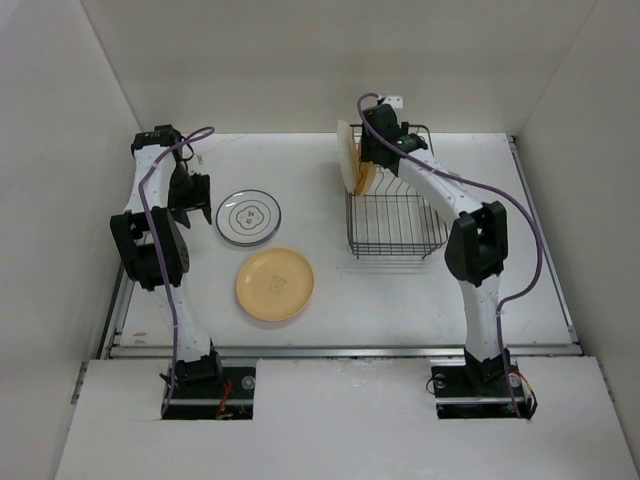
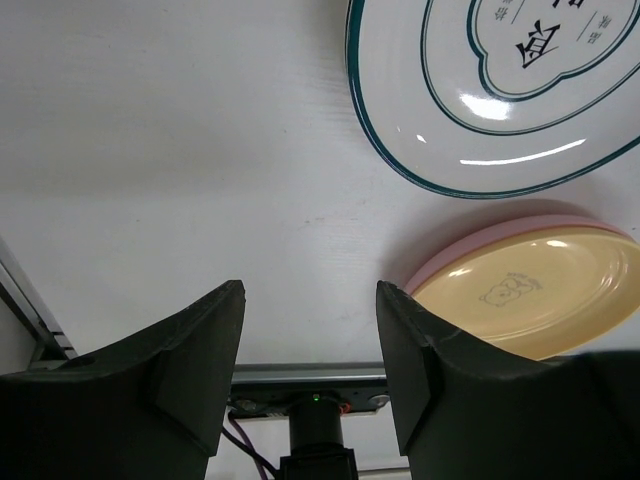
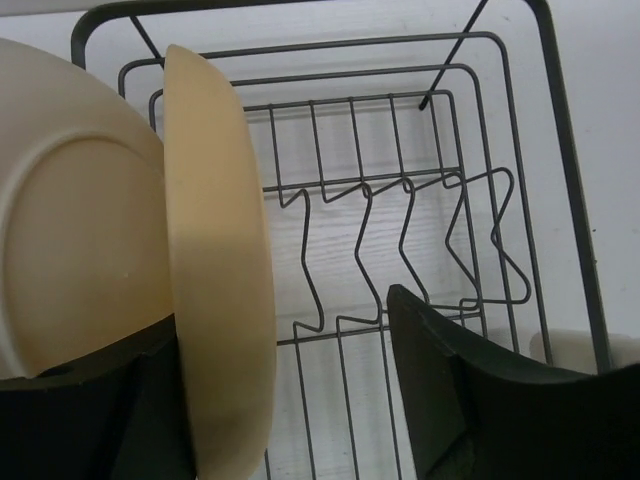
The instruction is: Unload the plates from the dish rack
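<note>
The dark wire dish rack (image 1: 400,225) stands at the back right. Two plates stand on edge at its left end: a cream plate (image 1: 344,150) and a yellow-orange plate (image 1: 364,178). My right gripper (image 1: 372,158) is open over them. In the right wrist view (image 3: 285,330) its jaws straddle the yellow-orange plate (image 3: 220,270), with the cream plate (image 3: 70,230) outside the left finger. A ringed white plate (image 1: 249,218) lies flat on the table. A yellow plate (image 1: 275,284) lies on a pink plate (image 2: 470,250). My left gripper (image 1: 192,205) is open and empty, left of the ringed plate (image 2: 500,90).
The rack's slotted dividers (image 3: 400,240) to the right of the plates hold nothing. A cream cup holder (image 3: 575,348) sits at the rack's side. White walls close in the table on three sides. A metal rail (image 1: 340,350) runs along the near edge.
</note>
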### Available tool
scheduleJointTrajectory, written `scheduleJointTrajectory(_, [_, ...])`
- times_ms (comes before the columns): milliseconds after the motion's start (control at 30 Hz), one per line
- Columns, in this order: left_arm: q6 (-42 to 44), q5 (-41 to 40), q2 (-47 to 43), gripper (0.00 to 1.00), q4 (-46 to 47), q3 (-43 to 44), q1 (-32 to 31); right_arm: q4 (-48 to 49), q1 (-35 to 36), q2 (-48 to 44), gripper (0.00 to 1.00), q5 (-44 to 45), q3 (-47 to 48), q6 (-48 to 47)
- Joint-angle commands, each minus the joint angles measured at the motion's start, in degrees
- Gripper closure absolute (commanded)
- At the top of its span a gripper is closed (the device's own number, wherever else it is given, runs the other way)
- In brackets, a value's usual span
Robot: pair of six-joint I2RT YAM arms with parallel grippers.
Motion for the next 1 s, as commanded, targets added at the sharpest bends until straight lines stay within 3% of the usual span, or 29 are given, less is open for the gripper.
scheduleJointTrajectory(0, [-0.3,-0.5,-3.6,0.48,-1.6,-0.6,-0.1,1.2,0.2,0.6,0.33,1.2,3.0,0.5])
scheduleJointTrajectory(167, [-0.3,-1.0,-3.6,0.48,-1.6,-0.6,-0.1,1.1,0.2,1.1,0.77,2.3,3.6,-0.6])
scheduleJointTrajectory(267, [-0.3,-2.3,-4.1,0.48,-1.6,-0.6,-0.1,3.7,0.8,-2.3,0.83,3.8,1.8,-2.7])
scheduleJointTrajectory(400, [-0.3,-2.3,-3.6,0.48,-1.6,0.1,-0.1,5.0,2.1,-4.5,1.00,10.5,3.5,-4.7])
scheduleJointTrajectory(567, [0.2,-2.3,-3.6,0.48,-1.6,1.3,-0.1,2.2,5.1,-3.3,1.00,23.9,8.9,-8.8])
scheduleJointTrajectory(733, [0.2,-2.8,-3.6,0.48,-2.2,2.5,-0.1,10.1,8.0,-2.6,1.00,39.0,6.3,-20.4])
scheduleJointTrajectory(967, [0.2,-2.8,-3.6,0.48,-2.7,2.5,-0.1,15.3,8.0,-3.7,1.00,43.8,5.6,-26.3])
